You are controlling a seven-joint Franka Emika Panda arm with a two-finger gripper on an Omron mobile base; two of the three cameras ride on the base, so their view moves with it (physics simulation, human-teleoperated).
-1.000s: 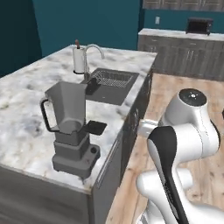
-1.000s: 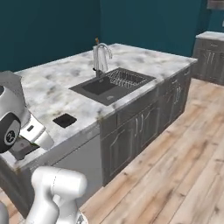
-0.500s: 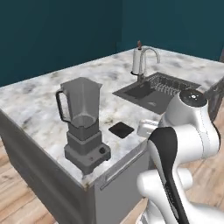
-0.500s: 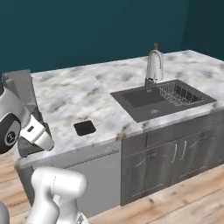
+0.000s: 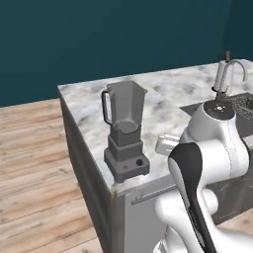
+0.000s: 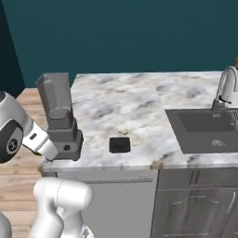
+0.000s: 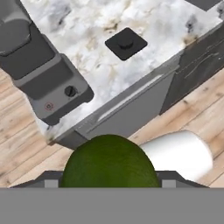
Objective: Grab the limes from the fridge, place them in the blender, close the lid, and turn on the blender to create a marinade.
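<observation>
Between the end effector (image 7: 109, 186) fingers, a glossy dark green lime (image 7: 109, 162) is sitting gripped; well clear of the grey translucent blender (image 5: 125, 129) rim.

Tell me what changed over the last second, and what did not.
The base drove around the island toward its blender end, so both base views swung: the blender now stands near and central, and the sink lies off to the right. The things themselves did not move: the lid lies flat on the counter beside the blender, whose jar is uncovered. In the hand view the gripper holds a lime.
</observation>
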